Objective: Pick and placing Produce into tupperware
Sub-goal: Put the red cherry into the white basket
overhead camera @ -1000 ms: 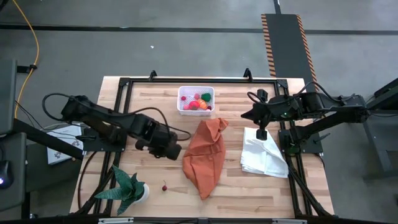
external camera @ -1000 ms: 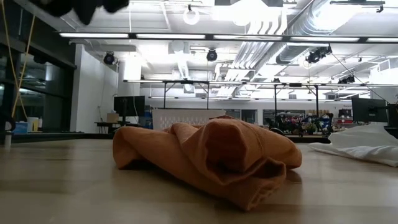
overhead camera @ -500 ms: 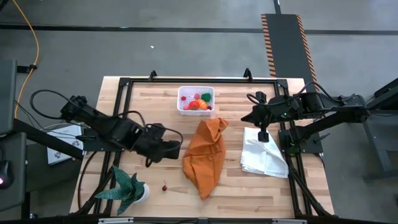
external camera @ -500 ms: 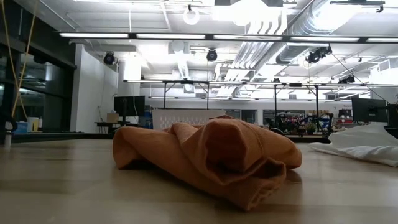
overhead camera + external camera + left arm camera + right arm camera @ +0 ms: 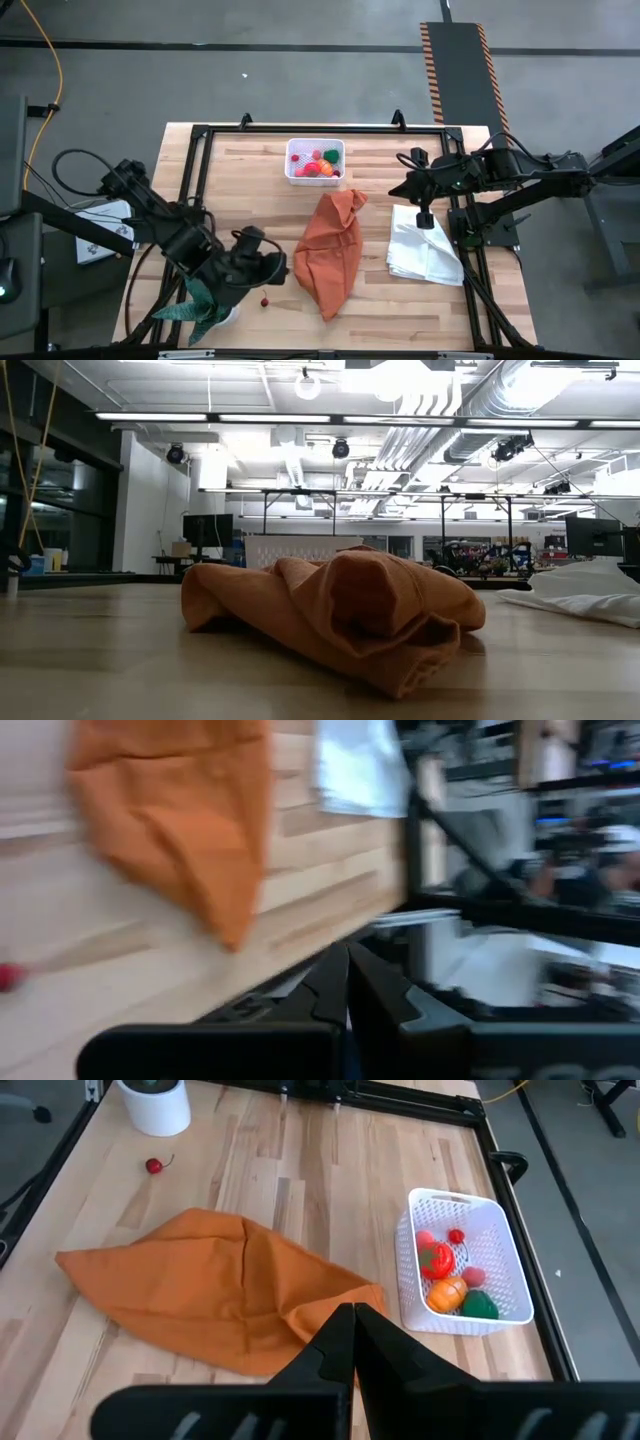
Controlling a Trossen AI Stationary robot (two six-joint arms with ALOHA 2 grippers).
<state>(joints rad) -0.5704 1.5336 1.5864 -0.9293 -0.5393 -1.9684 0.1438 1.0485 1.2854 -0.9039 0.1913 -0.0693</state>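
Mostly soft stuff: crumpled orange cloth [image 5: 330, 252] mid-table. Perforated white plastic tupperware [image 5: 315, 160] at far edge holds glossy produce [image 5: 448, 1280]; one cherry [image 5: 264, 299] near closed left gripper [image 5: 278, 268]. Right gripper [image 5: 423, 217] closed, empty.

one camera looked straight down from high up and saw the whole table [image 5: 400, 300]. one sat low at the table top, close to the orange cloth [image 5: 340, 610], looking across into the room. one camera rode on each arm's wrist, looking forward over the wood. the orange cloth showed in all four views.
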